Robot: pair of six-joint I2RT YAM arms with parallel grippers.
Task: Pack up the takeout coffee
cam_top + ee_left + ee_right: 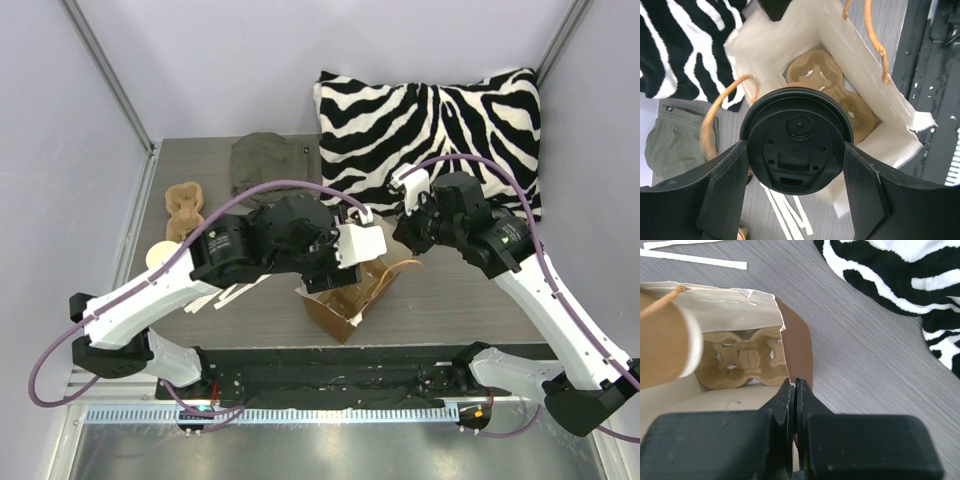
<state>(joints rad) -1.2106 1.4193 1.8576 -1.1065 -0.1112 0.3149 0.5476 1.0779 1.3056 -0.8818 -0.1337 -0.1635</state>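
Left pincer (pixel 795 150) — pointed down — clasps takeout coffee (pixel 657 345) above bag (pixel 855 70).

top camera looks down from high behind the arms. both wrist cameras sit close above the paper bag (pixel 860 75), looking in, sharing the cup carrier (pixel 740 365) inside.

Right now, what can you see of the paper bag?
The paper bag is brown outside and pale inside, with twisted orange cord handles. It sits open on the grey table, its top edge ragged. The right gripper is shut on one wall's rim. A pulp cup carrier lies at its bottom.
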